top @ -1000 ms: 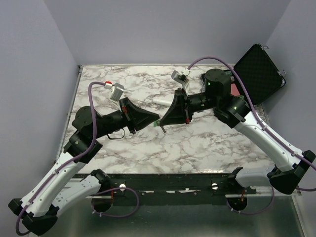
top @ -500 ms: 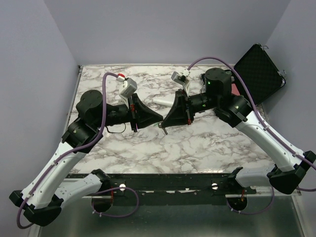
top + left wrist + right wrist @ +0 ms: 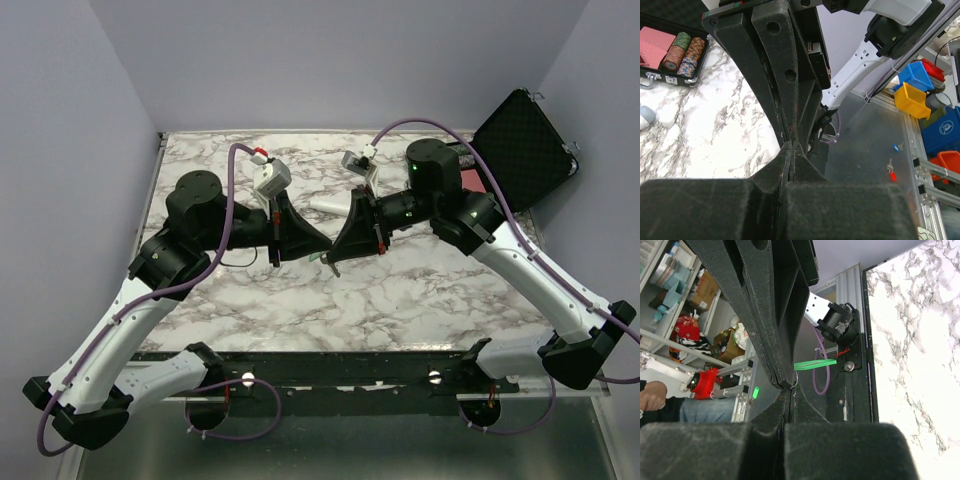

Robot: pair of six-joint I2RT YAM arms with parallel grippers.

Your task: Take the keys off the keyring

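Note:
My left gripper [image 3: 327,243] and right gripper [image 3: 334,262] meet tip to tip above the middle of the marble table [image 3: 420,290], both shut. The green keyring fob [image 3: 815,364] sticks out sideways at the meeting point, its thin metal ring [image 3: 795,382] pinched at my right gripper's [image 3: 790,392] tips and hugging the left gripper's fingertips [image 3: 782,380]. The fob shows as a green sliver in the top view [image 3: 322,259]. In the left wrist view my left gripper [image 3: 790,146] touches the right gripper's fingers [image 3: 790,90]. The grey key hangs below the meeting point.
An open black case [image 3: 525,150] with poker chips [image 3: 682,50] and red cards stands at the back right. A long white cylindrical object [image 3: 328,205] lies behind the grippers. A thin black cable loop [image 3: 235,268] lies under the left arm.
My left arm has risen and swung its elbow toward the back, its wrist turning, while its tip stayed at the right gripper's tip. The right gripper shifted slightly left.

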